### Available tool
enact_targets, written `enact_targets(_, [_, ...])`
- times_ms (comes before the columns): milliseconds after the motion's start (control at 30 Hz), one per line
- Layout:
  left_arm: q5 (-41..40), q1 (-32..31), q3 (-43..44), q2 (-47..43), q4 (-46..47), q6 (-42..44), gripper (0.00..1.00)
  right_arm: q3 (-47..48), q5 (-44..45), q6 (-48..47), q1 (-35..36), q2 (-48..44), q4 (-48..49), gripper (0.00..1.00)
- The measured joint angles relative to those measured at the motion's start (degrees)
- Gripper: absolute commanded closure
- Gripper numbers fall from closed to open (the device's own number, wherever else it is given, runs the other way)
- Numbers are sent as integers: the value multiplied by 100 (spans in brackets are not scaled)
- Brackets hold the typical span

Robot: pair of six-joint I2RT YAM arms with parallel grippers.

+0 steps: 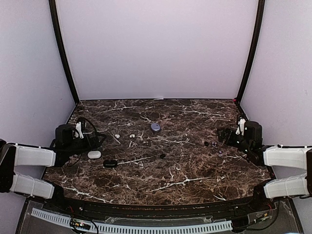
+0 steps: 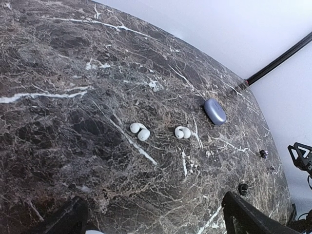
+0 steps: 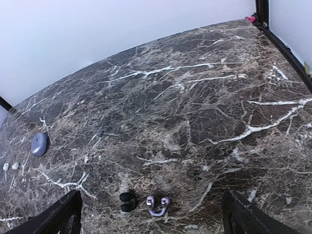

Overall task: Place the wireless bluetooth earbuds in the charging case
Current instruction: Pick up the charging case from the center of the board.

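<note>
Top external shows left hand (image 1: 89, 137) and right hand (image 1: 223, 134) wide apart, empty. White earbuds (image 2: 139, 131) lie left of centre, purple charging case (image 2: 215, 111) beyond them, rightward. Black earbud (image 3: 127, 201) and purple earbud (image 3: 158, 205) sit near the right hand. Risk: tiny buds may squirt from closing fingers.

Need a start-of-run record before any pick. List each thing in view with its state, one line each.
left tool: open, empty
right tool: open, empty
purple case: shut, lying flat
white case: looks shut
black case: looks shut
white earbuds: two, loose, outside any case
black earbud: loose, beside the purple earbud
purple earbud: loose, outside any case
</note>
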Motion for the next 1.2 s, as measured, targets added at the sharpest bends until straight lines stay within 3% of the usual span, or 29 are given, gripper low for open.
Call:
enact_targets(300, [-136, 0, -232, -715, -101, 42, 6, 114, 680, 138, -2, -4, -299, 1])
enact_targets(600, [-46, -308, -177, -782, -647, -310, 7, 540, 876, 590, -2, 146, -964, 1])
enact_targets(1100, [-2203, -1493, 1751, 149, -3512, -632, 6, 804, 922, 868, -2, 682, -1329, 1])
enact_targets(1200, [-2638, -1661, 1921, 26, -4277, -883, 2, 831, 874, 866, -2, 693, -1355, 1])
